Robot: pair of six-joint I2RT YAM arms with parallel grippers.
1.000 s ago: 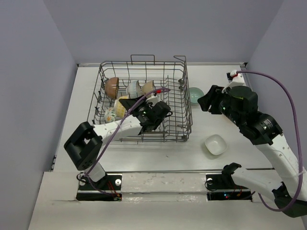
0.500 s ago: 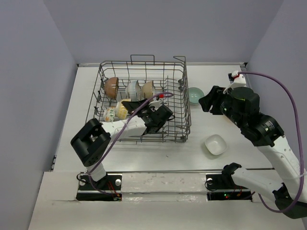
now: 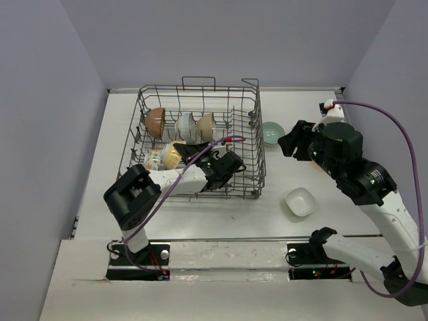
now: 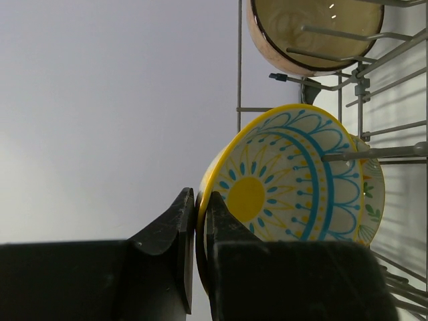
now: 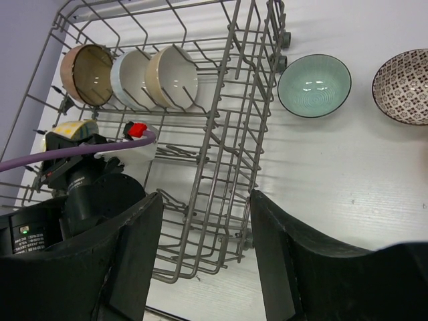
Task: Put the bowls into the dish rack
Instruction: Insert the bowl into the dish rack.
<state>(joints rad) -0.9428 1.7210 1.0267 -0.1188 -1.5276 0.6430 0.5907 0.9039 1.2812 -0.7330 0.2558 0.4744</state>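
top external view shows roughly five bowls in the dish rack (image 3: 257, 144), the yellow bowl (image 4: 267, 194) pinched by its rim in the left gripper (image 4: 198, 208), while the teal bowl (image 3: 272, 132), white square bowl (image 3: 299, 201) and patterned bowl (image 5: 404, 87) wait outside near the right gripper (image 5: 204, 200), its fingers spread and empty.

Yellow bowl (image 4: 281, 180) with blue sunburst lines, teal bowl (image 5: 314, 85), grey wire rack (image 5: 227, 144).

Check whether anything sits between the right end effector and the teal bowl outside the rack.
Nothing visible does. The open right end effector hangs just right of the teal bowl, with only bare table between; the dish rack wall is on the bowl's other side.
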